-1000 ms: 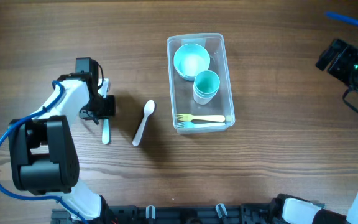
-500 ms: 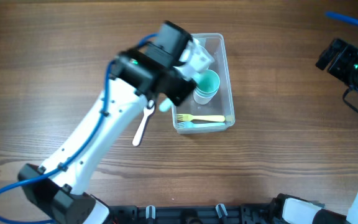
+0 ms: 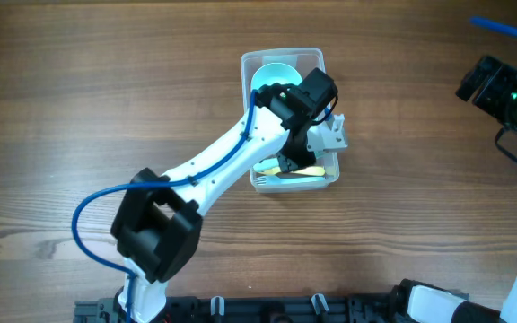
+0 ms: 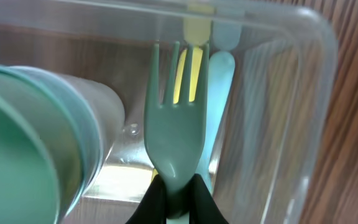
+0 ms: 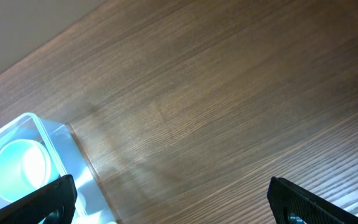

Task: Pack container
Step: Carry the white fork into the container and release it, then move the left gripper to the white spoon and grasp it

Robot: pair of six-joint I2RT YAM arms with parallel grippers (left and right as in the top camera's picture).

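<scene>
Container [image 3: 305, 54] location: mid-table, directly beneath the left pincer [image 4: 174, 198]. It is well apart from the right pincer [image 5: 178, 202], which hangs over bare table [image 3: 106, 90] at the far edge with its fingers spread wide and nothing between them. The left pincer is clamped on the handle of a teal fork [image 4: 176, 134]. The tines point ahead of the fingertips toward the container's long side wall.

We judge the step in hand to be placing the fork, and we recommend the following.
1. Lower along the present line. Ahead of the pincer, under the tines, lie a yellow fork [image 4: 194, 78] and a pale blue utensil [image 4: 224, 68]. Lay the teal fork parallel on top of them.
2. Hold clearance on the side where the stacked teal cups [image 4: 36, 155] stand close beside the pincer. A sideways drift could tip them.
3. Part the fingers only once the fork is low. Released high, it may bounce off the cutlery or over the rim just ahead.
4. Withdraw straight up.

View comparison:
- **Left wrist view:** only this view shows the grip and the gap to the cups. In the overhead view the arm covers most of the held fork and the cups.
- **Overhead view:** only this view shows both arms and where the container sits on the table.
- **Right wrist view:** it shows the pale bowl [image 5: 20, 168] at the end of the container away from the left pincer. The left wrist view omits the bowl.
</scene>
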